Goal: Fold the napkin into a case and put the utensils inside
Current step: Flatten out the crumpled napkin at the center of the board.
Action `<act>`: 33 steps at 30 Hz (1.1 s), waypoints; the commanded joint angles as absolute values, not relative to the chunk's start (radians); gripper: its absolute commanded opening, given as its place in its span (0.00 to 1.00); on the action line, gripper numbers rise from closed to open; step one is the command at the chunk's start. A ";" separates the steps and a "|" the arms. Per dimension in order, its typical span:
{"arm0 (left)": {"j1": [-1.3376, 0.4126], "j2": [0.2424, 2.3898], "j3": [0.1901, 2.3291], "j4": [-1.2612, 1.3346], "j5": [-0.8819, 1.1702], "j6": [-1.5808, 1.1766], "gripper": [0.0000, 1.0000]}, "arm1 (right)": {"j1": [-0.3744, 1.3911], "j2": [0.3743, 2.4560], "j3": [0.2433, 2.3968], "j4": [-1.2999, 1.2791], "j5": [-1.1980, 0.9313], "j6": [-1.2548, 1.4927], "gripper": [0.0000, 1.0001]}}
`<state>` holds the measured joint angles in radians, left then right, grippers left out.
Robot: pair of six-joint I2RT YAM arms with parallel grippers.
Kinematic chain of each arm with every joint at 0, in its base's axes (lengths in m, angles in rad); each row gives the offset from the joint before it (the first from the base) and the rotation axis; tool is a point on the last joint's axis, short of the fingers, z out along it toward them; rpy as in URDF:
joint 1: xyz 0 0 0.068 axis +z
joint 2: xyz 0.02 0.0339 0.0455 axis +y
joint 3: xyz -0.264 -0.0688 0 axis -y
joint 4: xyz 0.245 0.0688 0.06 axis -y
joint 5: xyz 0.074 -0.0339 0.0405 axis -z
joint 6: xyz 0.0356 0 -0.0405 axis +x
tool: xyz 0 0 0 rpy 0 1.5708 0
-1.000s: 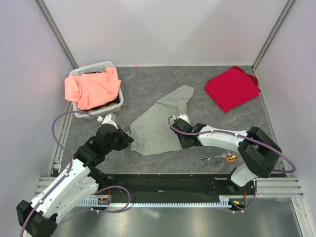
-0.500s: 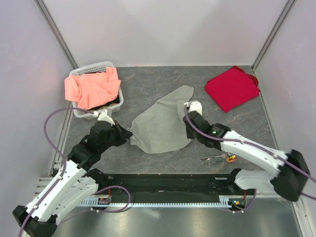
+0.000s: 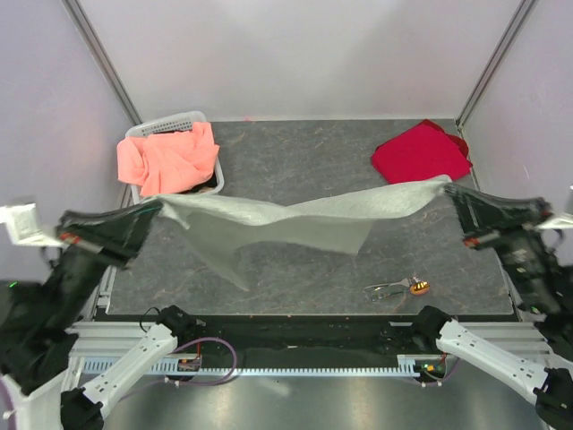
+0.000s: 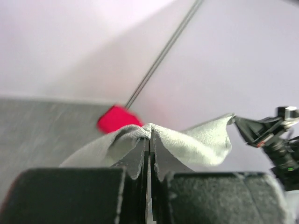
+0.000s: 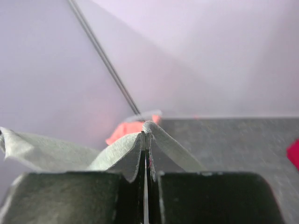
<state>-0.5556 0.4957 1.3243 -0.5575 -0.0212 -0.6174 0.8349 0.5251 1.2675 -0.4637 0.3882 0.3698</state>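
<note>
Inspection of the work area: the napkin hangs spread in the air between the two arms. Its upper edge runs almost level across the table from side to side, and a loose corner droops left of centre; whether that corner touches the surface cannot be told. The left gripper stands over the table's left border, near the side wall, with its jaws pressed fully together on one top corner of the cloth. The left wrist view shows the fabric pinched and bunched between the fingers. The right gripper stands at the right border, likewise close to the wall and likewise clamped tight on the opposite corner, just in front of the red cloth. The basket with the salmon-orange cloth sits at the far left, behind the left gripper. The utensils lie near the front edge, right of centre, lower than the cloth and apart from it.
</note>
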 commanded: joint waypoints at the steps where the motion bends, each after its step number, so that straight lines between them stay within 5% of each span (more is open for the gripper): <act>1: -0.552 0.491 1.431 -0.526 0.096 -0.554 0.02 | 0.836 0.491 1.337 -0.436 0.273 0.365 0.00; 5: -0.552 0.514 1.378 -0.522 0.052 -0.606 0.02 | 0.836 0.538 1.341 -0.437 0.366 0.365 0.00; 9: -0.552 0.583 1.247 -0.564 -0.154 -0.702 0.02 | 0.838 0.632 1.295 -0.440 0.689 0.336 0.00; 14: -0.551 0.836 1.088 -0.476 -0.340 -0.725 0.02 | 0.819 0.866 1.168 -0.284 0.885 0.217 0.00; 21: -0.497 1.259 1.043 -0.227 -0.412 -0.727 0.02 | 0.402 1.301 1.064 -0.057 0.465 0.276 0.00; 29: -0.290 1.681 1.244 -0.132 -0.135 -0.713 0.03 | 0.247 1.822 1.428 -0.066 0.240 0.253 0.00; 33: -0.259 1.825 1.474 -0.302 -0.063 -0.646 0.40 | 0.189 2.033 1.685 -0.184 0.198 0.270 0.02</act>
<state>-0.2779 1.7782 1.2823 -0.2573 -0.1574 -0.7013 0.2440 1.9202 1.4689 -0.1406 0.2924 0.2577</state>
